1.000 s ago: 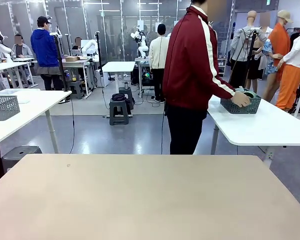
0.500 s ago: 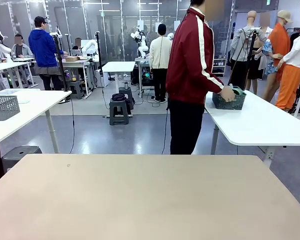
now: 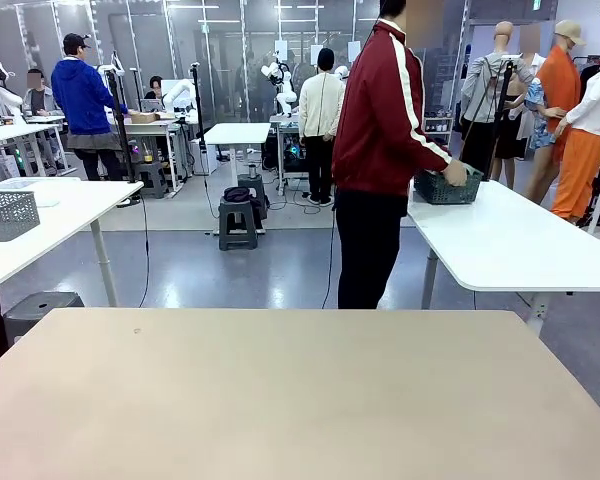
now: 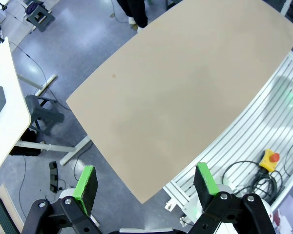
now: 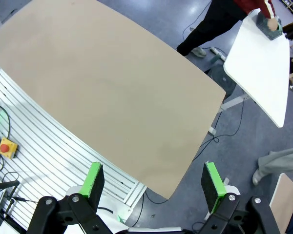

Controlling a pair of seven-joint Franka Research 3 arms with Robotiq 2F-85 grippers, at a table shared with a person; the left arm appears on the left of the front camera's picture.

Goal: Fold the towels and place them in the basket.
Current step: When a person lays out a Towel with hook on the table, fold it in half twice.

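Well, left gripper (image 4: pixel 145 181): hanging high over the near edge of the beige table (image 4: pixel 185 87), green pads standing wide apart, clasping nothing.
Right gripper (image 5: pixel 153 181): hovering over the same table's near edge, pads parted just as wide, holding nothing.
Under the grippers: white slatted base (image 4: pixel 263 122) running along the table's near side, with a yellow stop button (image 4: pixel 269 158) with a red cap and black cables (image 4: pixel 244 170) lying on it.
Aisle beyond the table: glossy grey floor, a grey step stool (image 3: pixel 238 222) standing in the middle of it.
Left white table (image 3: pixel 50 215): carrying a pale grey mesh crate (image 3: pixel 5 215) near its edge.
Person (image 3: pixel 385 120): standing between the beige table and the right white table (image 3: pixel 520 245), side-on, wearing a red jacket with a white sleeve stripe and black trousers.
Hand (image 3: pixel 456 174): resting on the basket's rim.
Basket (image 3: pixel 442 188): sitting at the far left corner of the right white table, well apart from both grippers, its left end being hidden by the person's body.
Towels: too small to make out inside the basket.
Farther back: another person in a blue jacket (image 3: pixel 82 100) standing by distant tables.
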